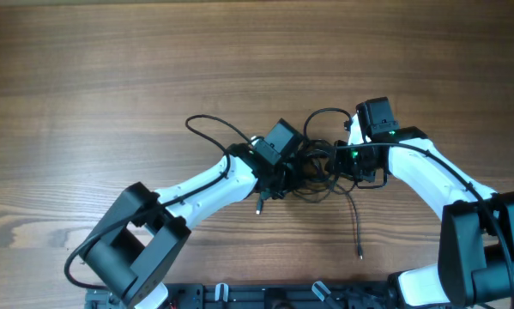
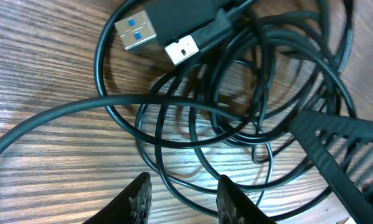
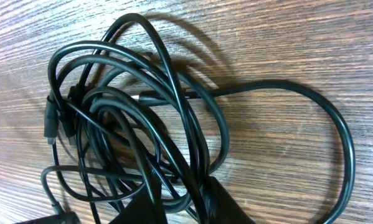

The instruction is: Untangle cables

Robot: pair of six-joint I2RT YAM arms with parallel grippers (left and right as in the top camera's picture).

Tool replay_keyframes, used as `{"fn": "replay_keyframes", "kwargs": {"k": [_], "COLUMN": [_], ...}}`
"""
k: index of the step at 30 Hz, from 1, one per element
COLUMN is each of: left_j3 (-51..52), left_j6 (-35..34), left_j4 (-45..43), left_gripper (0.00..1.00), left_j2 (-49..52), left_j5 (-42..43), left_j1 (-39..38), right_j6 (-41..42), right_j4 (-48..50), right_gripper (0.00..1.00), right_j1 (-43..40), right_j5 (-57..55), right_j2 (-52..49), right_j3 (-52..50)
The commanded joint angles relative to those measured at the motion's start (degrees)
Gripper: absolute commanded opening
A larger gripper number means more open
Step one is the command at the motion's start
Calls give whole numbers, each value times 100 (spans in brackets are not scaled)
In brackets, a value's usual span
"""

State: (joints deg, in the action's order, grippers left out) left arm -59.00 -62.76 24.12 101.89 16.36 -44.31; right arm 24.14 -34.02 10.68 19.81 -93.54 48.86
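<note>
The cables [image 1: 312, 167] lie knotted on the wooden table [image 1: 111, 77], loops piled just below the blue-tongued USB plug [image 2: 136, 28]. The left gripper [image 2: 185, 185] hovers past that pile, fingers apart around two strands. The right gripper [image 3: 183, 186] straddles several strands, and it is impossible to tell whether it pinches them. Pulling several together would likely cinch the knot and drag the plug.

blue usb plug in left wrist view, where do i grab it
Pinch the black housing behind the blue USB plug across its long edges, coming from the tip side over bare table: it lies flat, and the cables crowd its other side.
</note>
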Motion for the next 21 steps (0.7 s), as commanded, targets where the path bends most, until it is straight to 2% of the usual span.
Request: {"fn": "replay_keyframes", "kwargs": {"k": [1, 10, 21], "left_j3": [-15, -15, -13], "left_j6": [-120, -417, -420], "left_j4": [-13, -210, -380], "left_gripper": [34, 33, 31], "left_j2": [162, 249, 249], "left_j5": [-151, -1322, -1329], "left_j1": [-33, -31, -33], "right_j6": [-13, -15, -17], "right_j4": [-9, -57, -107], "right_gripper": [23, 23, 23], "right_j1": [-13, -13, -13], "right_j5": [-55, -55, -52], "right_j2": [-87, -87, -87], "right_j3": [13, 13, 15]}}
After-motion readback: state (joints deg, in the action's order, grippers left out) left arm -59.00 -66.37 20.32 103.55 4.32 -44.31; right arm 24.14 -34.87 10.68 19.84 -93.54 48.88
